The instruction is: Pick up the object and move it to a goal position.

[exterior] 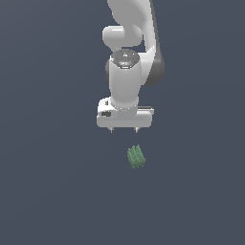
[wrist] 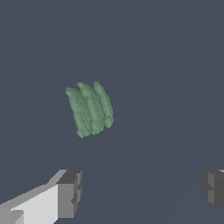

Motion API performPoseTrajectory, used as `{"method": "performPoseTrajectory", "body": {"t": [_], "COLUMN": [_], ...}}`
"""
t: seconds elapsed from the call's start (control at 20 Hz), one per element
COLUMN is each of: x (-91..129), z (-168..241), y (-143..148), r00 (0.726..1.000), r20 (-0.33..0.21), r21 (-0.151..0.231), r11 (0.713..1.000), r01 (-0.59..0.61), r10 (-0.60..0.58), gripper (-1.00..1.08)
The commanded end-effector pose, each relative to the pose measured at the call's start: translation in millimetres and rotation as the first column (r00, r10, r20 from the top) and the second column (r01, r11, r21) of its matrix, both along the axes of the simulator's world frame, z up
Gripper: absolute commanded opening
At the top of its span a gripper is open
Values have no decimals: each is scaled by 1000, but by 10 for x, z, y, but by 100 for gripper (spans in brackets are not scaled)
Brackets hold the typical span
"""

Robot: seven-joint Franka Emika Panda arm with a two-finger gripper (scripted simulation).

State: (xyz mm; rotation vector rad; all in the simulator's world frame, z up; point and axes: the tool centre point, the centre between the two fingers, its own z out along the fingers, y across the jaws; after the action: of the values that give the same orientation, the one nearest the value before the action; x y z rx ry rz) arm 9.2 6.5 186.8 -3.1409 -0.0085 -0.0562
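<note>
In the exterior view the white arm comes down from the top of the frame with the claw pointing at the dark grey counter. Its two short fingertips stand well apart and nothing sits between them. The object, a small dull-green ridged chunk, lies on the counter near the claw but clear of it, below the fingertips in the frame and slightly toward the exterior view's right. It is narrower than the spread of the claw. No goal marker can be made out anywhere in this view.

In the wrist view the object shows as a cluster of long green ridges lying side by side, alone on the bare counter. The two grey fingers of the claw appear at the frame's edge, wide open and empty, and the object is not between them: it sits apart, offset from the gap's centre line.

Judged from this, the task is at its very start. The object is untouched on the counter, so nothing is accomplished yet. What is left is to centre the open claw over the chunk, lower around it, close, lift, and carry it to the goal, whose place these pictures do not show.
</note>
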Motion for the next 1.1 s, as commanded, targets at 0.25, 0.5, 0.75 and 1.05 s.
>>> {"method": "performPoseTrajectory", "body": {"t": [0.25, 0.5, 0.75, 1.05], "x": [31, 76, 71, 134], "z": [8, 17, 19, -50], "y": [-44, -102, -103, -39], "r00": [1000, 1000, 1000, 999], "r20": [10, 22, 22, 15], "r21": [-7, -18, -17, -19], "r11": [1000, 1000, 1000, 999], "r01": [0, -1, 0, -31], "r10": [0, 1, 0, 31], "gripper": [100, 100, 100, 100]}}
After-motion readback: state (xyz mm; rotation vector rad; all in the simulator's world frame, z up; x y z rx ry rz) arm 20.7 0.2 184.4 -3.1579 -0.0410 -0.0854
